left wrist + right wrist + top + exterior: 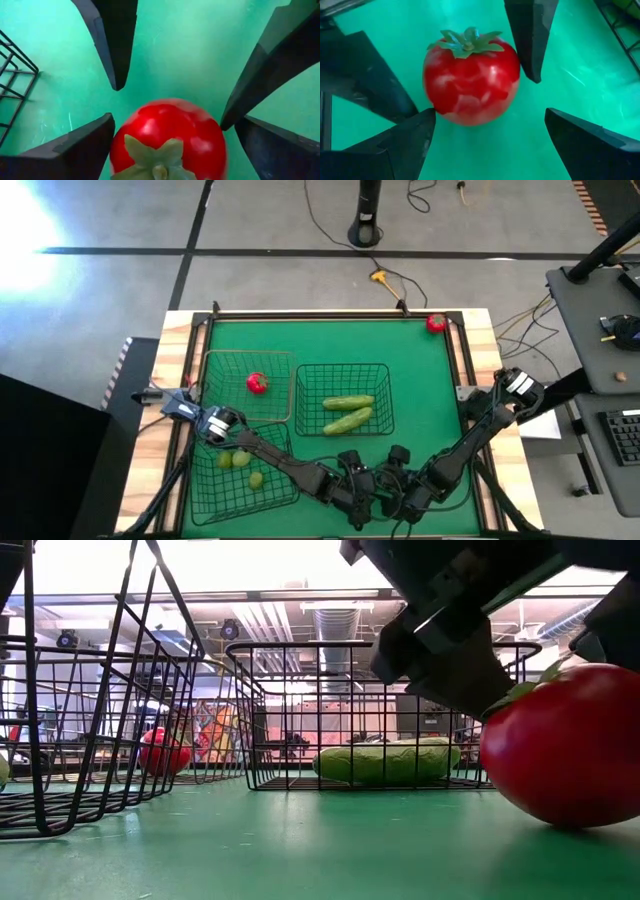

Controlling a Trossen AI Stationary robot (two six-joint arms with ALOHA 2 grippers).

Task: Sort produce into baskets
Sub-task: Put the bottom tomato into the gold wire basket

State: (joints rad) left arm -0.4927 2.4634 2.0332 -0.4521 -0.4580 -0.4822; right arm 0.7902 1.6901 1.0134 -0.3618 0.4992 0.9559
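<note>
A red tomato (470,80) with a green stalk cap stands on the green table near its front edge, stalk up; it also fills the right of the low view (565,745). In the high view both arms hide it. My left gripper (175,122) and my right gripper (490,112) come at it slanting down from opposite sides. Both are open, and their fingers stand around the tomato. In the high view the left gripper (368,490) and the right gripper (394,480) meet there. My left gripper has one fingertip (102,130) right beside the tomato's side (120,145), and I cannot tell whether it touches; the other finger stands clear. My right gripper has one fingertip (425,122) close under the tomato's lower side (445,112), touching or not I cannot tell; the other stands well apart.
A paler wire basket (292,385) at the left holds a tomato (257,383). The middle basket (343,366) holds two cucumbers (348,411). The near left basket (288,480) holds yellow-green fruits (240,460). Another tomato (436,323) lies at the far right corner.
</note>
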